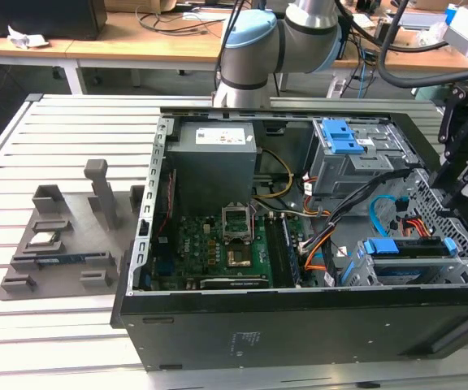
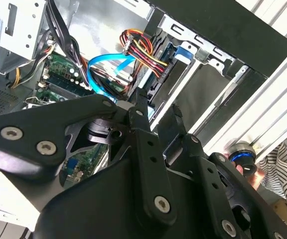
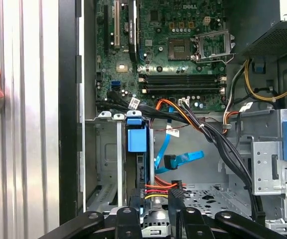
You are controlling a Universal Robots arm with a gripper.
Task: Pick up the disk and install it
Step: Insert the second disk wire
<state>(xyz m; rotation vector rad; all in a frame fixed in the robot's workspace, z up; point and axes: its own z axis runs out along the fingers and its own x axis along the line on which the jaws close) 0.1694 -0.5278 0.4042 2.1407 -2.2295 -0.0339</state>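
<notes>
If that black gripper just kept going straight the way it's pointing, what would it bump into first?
Probably the disk standing on edge in its bay: the gripper points down at its cabled end. Depth is hard to judge.

Reaches in from the far side, grey-and-blue arm (image 1: 270,45) bent overhead, black hand (image 1: 461,175) hanging low at the exterior view's right. Fingers (image 2: 143,134) close together, nearly parallel in the second wrist view, tips (image 3: 176,196) pointing forward in the first wrist view.

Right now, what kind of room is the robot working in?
Probably a robot lab or workshop. An open computer case lies on a ridged metal table, a grey robot arm reaches over it, and desks with cables stand behind.
</notes>
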